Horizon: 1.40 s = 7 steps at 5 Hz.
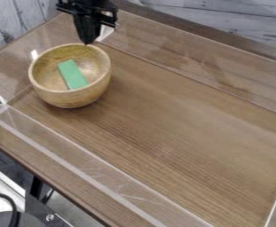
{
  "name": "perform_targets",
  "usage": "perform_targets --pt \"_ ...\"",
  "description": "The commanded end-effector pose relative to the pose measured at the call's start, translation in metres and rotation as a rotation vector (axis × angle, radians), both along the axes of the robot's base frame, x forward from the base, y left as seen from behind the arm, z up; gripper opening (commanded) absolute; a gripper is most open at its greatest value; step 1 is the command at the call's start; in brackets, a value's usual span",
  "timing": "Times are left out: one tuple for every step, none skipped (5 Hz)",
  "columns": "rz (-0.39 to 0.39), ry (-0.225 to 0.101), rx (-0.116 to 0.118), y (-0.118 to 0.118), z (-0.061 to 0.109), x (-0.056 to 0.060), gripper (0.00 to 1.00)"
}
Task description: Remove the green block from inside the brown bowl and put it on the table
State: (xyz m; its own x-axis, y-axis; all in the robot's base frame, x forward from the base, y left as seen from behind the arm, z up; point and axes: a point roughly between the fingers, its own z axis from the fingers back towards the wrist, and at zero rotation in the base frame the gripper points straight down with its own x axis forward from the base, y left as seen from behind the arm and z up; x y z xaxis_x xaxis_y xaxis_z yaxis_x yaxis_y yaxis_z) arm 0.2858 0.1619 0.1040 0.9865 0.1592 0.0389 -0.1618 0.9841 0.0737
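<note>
The brown bowl (70, 75) sits on the left part of the table (176, 115). A light green block (70, 74) lies flat inside it, slightly tilted along the bowl's slope. My black gripper (90, 35) hangs above the bowl's far rim, pointing down, its fingers shut with nothing between them. It is clear of the block and the bowl.
Clear acrylic walls (105, 182) edge the tabletop along the front and sides. Open wood-grain surface stretches to the right of the bowl. A white plank wall stands behind the table.
</note>
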Motion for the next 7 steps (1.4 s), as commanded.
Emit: perform_targets --pt "0.057 -0.039 0.031 0.017 0.011 0.006 0.0" --pt "0.123 0.005 0.027 0.032 0.004 0.0 0.0" --pt "0.19 0.046 0.022 0.048 -0.005 -0.007 0.0" --pt "0.192 0.054 0.054 0.052 -0.02 -0.01 0.0" --pt "0.183 0.064 0.082 0.052 -0.035 -0.011 0.0" --pt "0.172 0.082 0.049 0.052 -0.048 -0.007 0.0" --pt "0.163 0.093 0.02 0.051 -0.054 -0.004 0.0"
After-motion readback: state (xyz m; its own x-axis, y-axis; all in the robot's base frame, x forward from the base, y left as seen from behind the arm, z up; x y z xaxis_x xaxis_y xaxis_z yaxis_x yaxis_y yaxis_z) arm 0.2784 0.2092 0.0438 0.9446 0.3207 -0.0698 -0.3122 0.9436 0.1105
